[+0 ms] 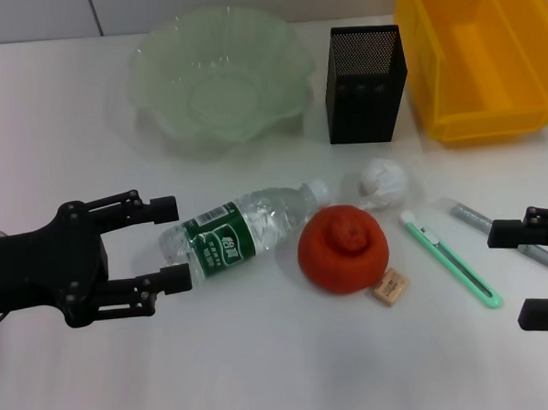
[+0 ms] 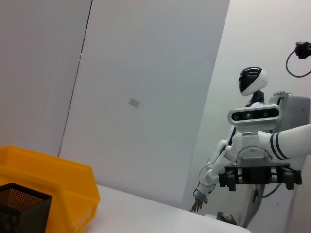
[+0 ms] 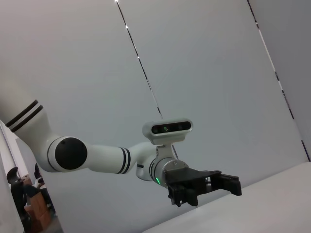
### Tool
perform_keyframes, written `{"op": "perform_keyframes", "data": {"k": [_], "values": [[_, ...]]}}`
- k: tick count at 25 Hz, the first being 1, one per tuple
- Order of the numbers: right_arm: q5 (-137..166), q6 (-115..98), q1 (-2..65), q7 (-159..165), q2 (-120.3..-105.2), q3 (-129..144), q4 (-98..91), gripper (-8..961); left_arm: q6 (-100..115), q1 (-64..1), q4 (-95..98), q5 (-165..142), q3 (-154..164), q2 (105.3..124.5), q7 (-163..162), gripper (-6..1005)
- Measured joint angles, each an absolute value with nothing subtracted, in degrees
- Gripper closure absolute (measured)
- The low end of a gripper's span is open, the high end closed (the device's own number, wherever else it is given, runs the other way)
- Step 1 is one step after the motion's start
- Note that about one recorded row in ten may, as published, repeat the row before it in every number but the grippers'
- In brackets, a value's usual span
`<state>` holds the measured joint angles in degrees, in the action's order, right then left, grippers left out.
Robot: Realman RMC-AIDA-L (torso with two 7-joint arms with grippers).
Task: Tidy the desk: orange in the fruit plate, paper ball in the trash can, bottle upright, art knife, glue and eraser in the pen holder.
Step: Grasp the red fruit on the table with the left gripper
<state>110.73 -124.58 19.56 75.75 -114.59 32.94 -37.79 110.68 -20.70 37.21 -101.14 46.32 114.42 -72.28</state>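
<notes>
Nearest to the camera in the head view is the left gripper point(image 1: 170, 243), raised over the left side of the desk point(image 1: 264, 371), with its two fingers point(image 1: 160, 208) wide apart and pointing to the right. The bottle point(image 1: 243, 230) lies on its side below them, and its base end lies on the desk, well below the open jaws. It does not touch them yet. Its long axis goes from the base near the gripper up and to the right, toward the cap, so the fingers point over the bottle from its bottom end and not across its body. To set it upright, I judge the left arm is clearly the nearer one.

Further right, the orange point(image 1: 343, 248) rests just beside the cap end, the paper ball point(image 1: 383, 181) lies behind it, and the eraser point(image 1: 389, 286) is at its front right edge. Then comes the art knife point(image 1: 450, 258), lying diagonally, and the glue point(image 1: 505, 235) beside it. The right gripper point(image 1: 544, 269) waits at the right edge near the glue, its fingers also apart and empty.

At the back stand the fruit plate point(image 1: 148, 83), the pen holder point(image 1: 364, 83) and the trash can point(image 1: 433, 86), all without any task item that I can see inside.
</notes>
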Motion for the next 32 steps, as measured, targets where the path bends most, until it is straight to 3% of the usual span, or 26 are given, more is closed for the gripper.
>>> {"op": "perform_keyframes", "data": {"k": [17, 25, 32], "values": [[110.6, -123.4, 19.6, 77.0, -115.03, 31.8, -38.1, 119, 110.5, -21.9, 37.3, -102.0, 46.3, 114.92, -72.6, 190], [110.5, -116.3, 19.9, 90.8, -114.94, 26.2, -48.4, 119, 108.6, -23.7, 37.2, -102.2, 46.2, 115.28, -73.9, 191], [110.6, -114.4, 15.4, 84.6, -114.25, 19.6, -43.4, 119, 98.9, -33.4, 36.7, -109.1, 48.7, 118.45, -78.9, 191]]}}
